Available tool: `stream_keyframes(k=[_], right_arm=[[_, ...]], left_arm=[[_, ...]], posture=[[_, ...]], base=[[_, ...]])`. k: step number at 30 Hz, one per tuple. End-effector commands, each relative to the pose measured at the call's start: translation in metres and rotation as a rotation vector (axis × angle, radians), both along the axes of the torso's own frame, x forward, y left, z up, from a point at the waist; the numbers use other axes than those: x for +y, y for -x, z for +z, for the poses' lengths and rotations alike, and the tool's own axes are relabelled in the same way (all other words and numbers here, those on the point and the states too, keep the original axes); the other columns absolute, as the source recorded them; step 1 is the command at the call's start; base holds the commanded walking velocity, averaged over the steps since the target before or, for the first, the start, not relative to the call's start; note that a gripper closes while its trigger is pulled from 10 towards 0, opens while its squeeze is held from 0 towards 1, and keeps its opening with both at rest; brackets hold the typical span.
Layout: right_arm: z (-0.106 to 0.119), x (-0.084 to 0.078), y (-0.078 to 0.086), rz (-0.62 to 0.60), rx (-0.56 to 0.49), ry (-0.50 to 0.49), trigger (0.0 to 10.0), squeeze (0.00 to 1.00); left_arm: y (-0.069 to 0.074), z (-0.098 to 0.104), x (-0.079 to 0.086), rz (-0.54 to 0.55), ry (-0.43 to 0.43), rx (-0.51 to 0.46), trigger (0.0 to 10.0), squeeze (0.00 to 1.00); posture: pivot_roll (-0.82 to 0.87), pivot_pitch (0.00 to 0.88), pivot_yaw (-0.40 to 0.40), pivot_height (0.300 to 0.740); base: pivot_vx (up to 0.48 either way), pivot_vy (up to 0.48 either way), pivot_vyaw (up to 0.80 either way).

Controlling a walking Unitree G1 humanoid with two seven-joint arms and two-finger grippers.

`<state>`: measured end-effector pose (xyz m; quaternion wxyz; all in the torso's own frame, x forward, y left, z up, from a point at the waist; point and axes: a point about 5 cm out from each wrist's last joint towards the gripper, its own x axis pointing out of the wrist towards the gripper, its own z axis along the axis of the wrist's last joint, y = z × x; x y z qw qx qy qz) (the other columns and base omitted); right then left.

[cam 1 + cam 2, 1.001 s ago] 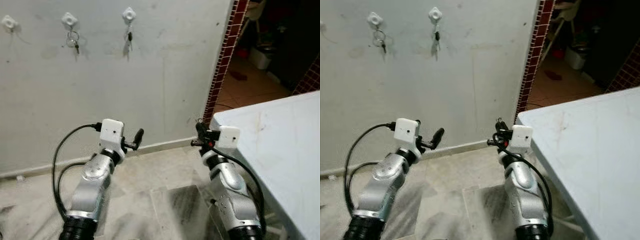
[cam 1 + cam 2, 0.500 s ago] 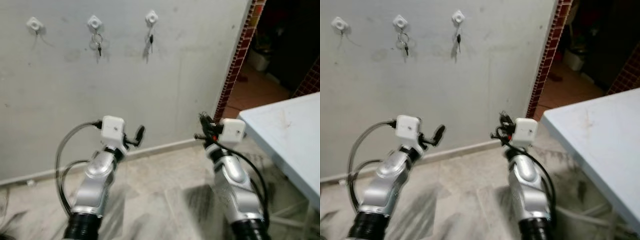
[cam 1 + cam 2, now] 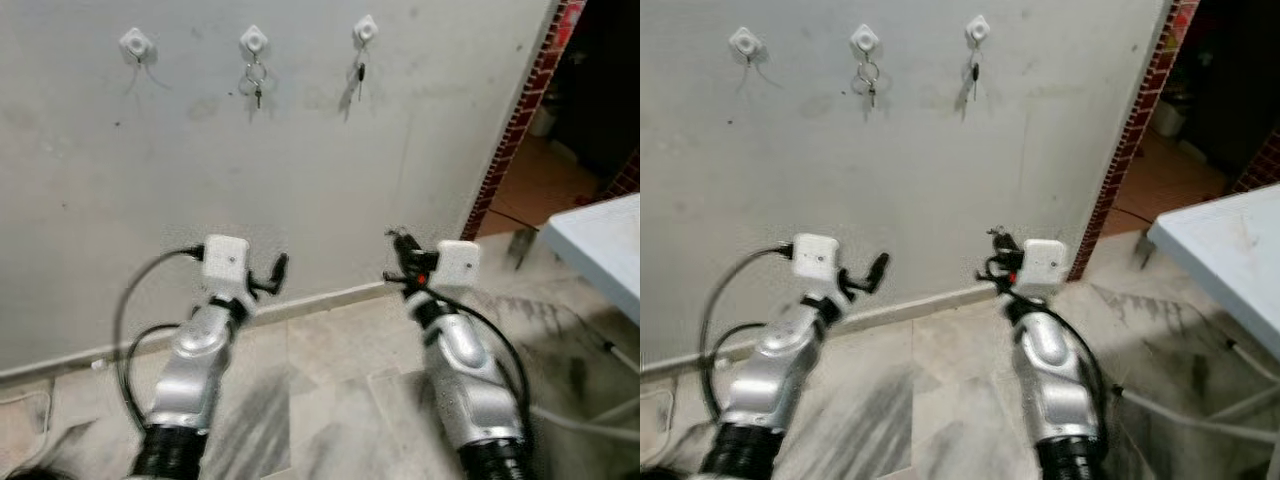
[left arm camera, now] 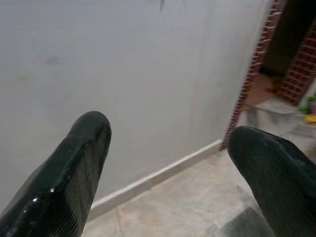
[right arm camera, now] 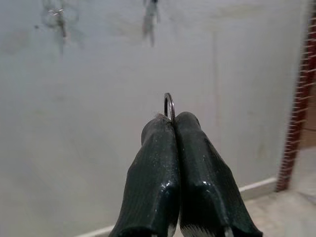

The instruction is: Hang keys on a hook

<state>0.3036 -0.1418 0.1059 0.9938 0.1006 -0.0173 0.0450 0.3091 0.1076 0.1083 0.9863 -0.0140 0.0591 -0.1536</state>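
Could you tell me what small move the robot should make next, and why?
Probably raise the right pincer toward the empty leftmost hook. It is shut on a key ring and sits well below the hooks, and the middle hook and right hook already carry keys.

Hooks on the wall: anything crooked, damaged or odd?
Nothing stands out. The left hook is bare; the middle hook and right hook each carry keys. The right tool pinches a key ring.
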Motion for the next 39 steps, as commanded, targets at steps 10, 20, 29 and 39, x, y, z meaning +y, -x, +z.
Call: stream_keyframes(k=[10, 20, 29, 39], right_arm=[[0.0063, 0.0141, -0.0050, 0.047, -0.020, -0.006, 10.0, 0.00], [0.0095, 0.0148, -0.0084, 0.058, -0.036, 0.003, 10.0, 0.00], [0.0094, 0.0158, -0.0092, 0.061, -0.036, -0.003, 10.0, 0.00], [0.0110, 0.0151, -0.0102, 0.056, -0.046, 0.006, 10.0, 0.00]], left_arm=[[-0.0049, 0.0061, 0.0157, 0.065, -0.037, -0.052, 10.0, 0.00], [-0.0053, 0.0078, 0.0146, 0.054, -0.028, -0.069, 10.0, 0.00], [-0.0048, 0.0076, 0.0152, 0.028, -0.003, -0.066, 10.0, 0.00], [-0.0033, 0.0081, 0.0119, 0.002, 0.020, -0.068, 10.0, 0.00]], posture=[[0.19, 0.000, -0.032, 0.740], [0.20, 0.000, -0.039, 0.740], [0.20, 0.000, -0.039, 0.740], [0.20, 0.000, -0.035, 0.740]], base=[[0.000, 0.336, 0.00], [0.000, 0.000, 0.53], [0.000, 0.000, 0.25], [0.344, 0.000, 0.00]])
